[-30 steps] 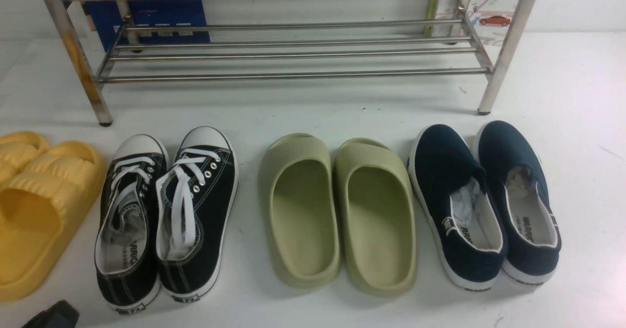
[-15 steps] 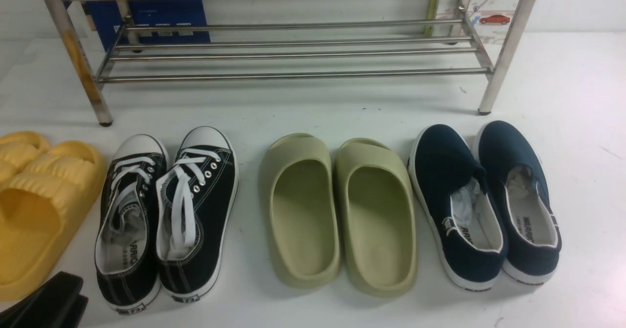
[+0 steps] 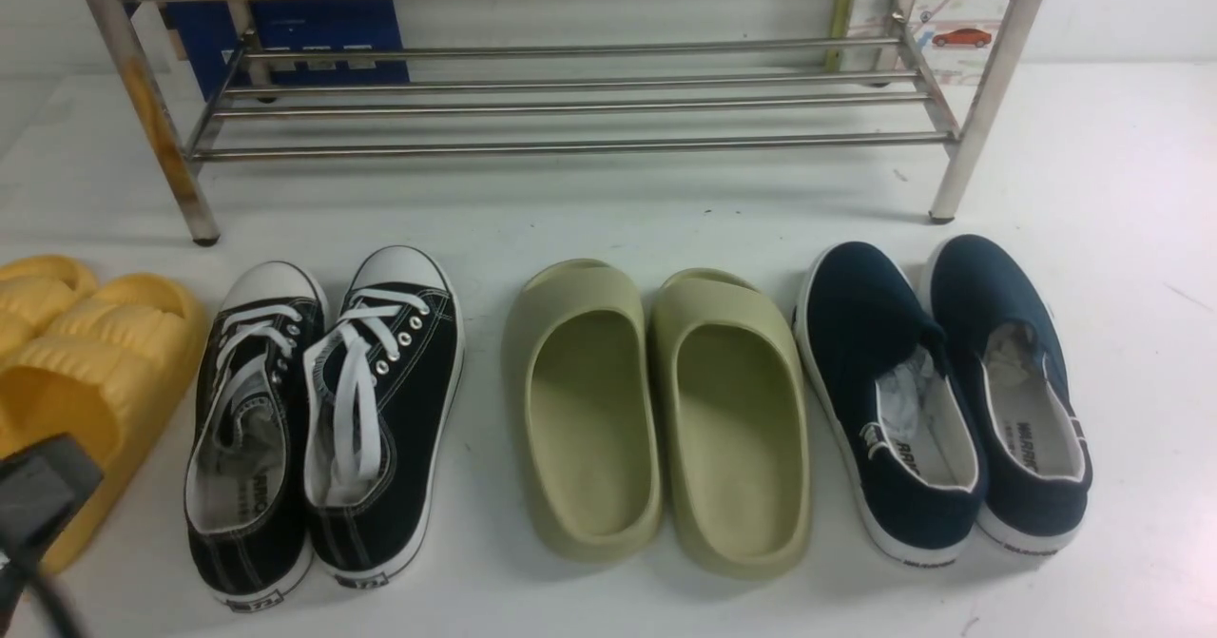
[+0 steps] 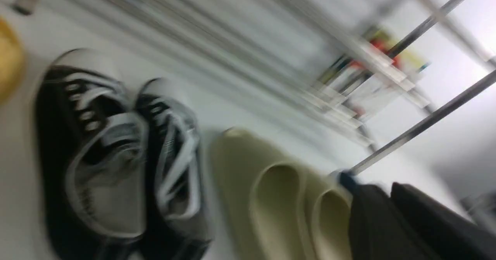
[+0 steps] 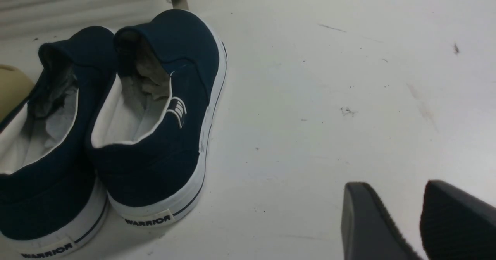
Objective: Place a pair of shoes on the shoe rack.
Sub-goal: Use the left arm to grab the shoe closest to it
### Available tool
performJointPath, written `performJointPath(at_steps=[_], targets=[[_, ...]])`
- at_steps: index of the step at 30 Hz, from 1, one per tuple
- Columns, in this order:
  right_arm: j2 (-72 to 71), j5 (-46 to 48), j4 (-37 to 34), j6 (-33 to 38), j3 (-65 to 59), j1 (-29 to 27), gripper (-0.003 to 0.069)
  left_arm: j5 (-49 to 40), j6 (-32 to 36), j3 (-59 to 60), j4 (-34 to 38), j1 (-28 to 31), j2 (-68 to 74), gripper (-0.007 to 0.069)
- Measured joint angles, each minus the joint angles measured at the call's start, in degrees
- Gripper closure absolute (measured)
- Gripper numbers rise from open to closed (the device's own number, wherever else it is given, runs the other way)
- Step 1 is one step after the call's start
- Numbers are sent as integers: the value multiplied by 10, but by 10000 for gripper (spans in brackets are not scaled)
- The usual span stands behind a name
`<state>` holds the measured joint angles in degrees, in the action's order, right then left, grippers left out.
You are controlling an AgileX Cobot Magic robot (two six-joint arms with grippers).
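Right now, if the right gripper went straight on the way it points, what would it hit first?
Probably the bare white floor beside the blue shoes; nothing else lies before the right gripper.

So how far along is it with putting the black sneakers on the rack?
Nothing done yet: both black canvas sneakers sit on the white surface before the shoe rack, whose visible shelves are bare. In hand: the left gripper, shut and empty, hovers near them. Left: grasp, lift and rack both.

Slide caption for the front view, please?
Yellow slides, black canvas sneakers, olive slides and navy slip-ons lined up before the steel shoe rack.
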<state>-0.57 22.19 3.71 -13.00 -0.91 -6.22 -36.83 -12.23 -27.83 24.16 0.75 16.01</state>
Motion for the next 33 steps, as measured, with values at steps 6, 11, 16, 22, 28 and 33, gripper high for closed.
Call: performJointPath(at_steps=[6,11,16,22,28,33], targets=[[0,0,0,0,0,0,412,-211,-32,-129,-242,0,225,638],[0,0,0,0,0,0,412,-267,-57,-201,-304,-15,381,638],[0,0,0,0,0,0,412,-262,-71,-252,-290,-29,517,606],[0,0,0,0,0,0,412,-212,-72,-256,-256,-30,614,368],[0,0,0,0,0,0,412,-152,-73,-259,-248,-30,682,226],[0,0,0,0,0,0,412,-120,-73,-259,-247,-30,739,276]])
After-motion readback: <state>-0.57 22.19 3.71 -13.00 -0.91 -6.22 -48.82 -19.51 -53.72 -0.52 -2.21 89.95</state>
